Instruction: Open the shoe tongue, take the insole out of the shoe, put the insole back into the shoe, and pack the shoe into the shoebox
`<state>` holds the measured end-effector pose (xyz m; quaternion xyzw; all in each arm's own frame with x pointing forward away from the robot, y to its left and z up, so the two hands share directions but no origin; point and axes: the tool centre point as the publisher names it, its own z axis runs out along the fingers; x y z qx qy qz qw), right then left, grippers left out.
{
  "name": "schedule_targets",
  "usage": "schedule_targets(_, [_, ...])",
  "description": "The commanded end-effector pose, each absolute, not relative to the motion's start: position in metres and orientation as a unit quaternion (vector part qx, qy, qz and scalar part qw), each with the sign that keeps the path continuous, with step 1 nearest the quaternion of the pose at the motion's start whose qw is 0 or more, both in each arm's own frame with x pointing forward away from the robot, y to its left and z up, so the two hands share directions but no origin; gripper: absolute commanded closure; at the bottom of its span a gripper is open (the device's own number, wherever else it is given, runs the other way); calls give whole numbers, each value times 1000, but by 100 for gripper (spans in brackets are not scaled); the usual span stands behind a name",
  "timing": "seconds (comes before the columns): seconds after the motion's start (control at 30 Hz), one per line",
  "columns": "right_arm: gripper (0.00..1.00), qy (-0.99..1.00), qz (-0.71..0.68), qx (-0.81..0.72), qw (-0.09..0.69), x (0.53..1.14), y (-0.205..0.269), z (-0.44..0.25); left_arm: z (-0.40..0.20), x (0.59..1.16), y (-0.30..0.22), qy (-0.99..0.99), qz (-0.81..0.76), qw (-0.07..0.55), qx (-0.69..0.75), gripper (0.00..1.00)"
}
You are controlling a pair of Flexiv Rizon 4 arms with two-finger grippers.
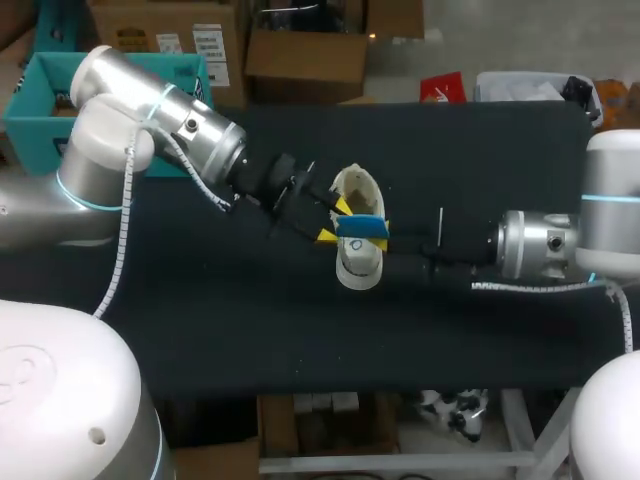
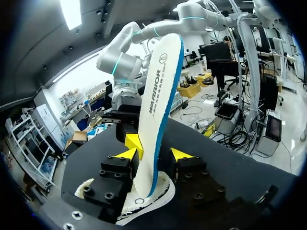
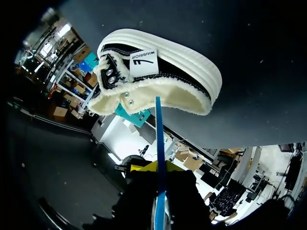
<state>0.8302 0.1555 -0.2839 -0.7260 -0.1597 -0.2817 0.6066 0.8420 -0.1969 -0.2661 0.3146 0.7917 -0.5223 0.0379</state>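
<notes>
Right gripper (image 3: 160,168) comes first, its fingers clamped on the insole (image 3: 158,129); seen from that wrist the insole is edge-on, a thin blue line running from between the fingers straight ahead toward the shoe (image 3: 163,72); the shoe's fleece-lined opening faces this gripper.

Left gripper (image 2: 152,154) sits at the opening from the opposite side, its yellow tips apart with the insole passing between them; one tip looks to be against the insole's white face, the other just short of its blue edge, so I judge this gripper open and not gripping; the fleece rim of the shoe lies just under its fingers.

From the left wrist the insole stands nearly upright, its lower end just above the shoe's opening and its long axis rising up and away from the left gripper; the right gripper's black body shows just behind it.

Farther off, the head view shows the shoe resting on the dark surface (image 1: 250,320) between the two arms, its long axis lying across the line on which the grippers face each other.

The coming move turns on that upright axis: the insole points down at the opening, so it must travel along its own length, whether away or back in; the right arm carries it, while the left gripper is the nearer one to the rim and better placed to steady the shoe; a tilt could snag the insole's end on the fleece.
</notes>
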Motion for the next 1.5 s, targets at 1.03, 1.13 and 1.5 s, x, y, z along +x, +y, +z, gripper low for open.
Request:
schedule_targets(1.03, [0,-171,-282,-770,546,822,148,-286,-292,861,-204,791,-473,140,360,100])
schedule_targets(1.13, [38,-169,-289,-774,538,822,144,-291,-295,865,-204,784,-475,131,378,100])
schedule_targets(1.5, [69,-167,-296,-778,528,834,144,-309,-299,877,-203,777,-470,117,401,100])
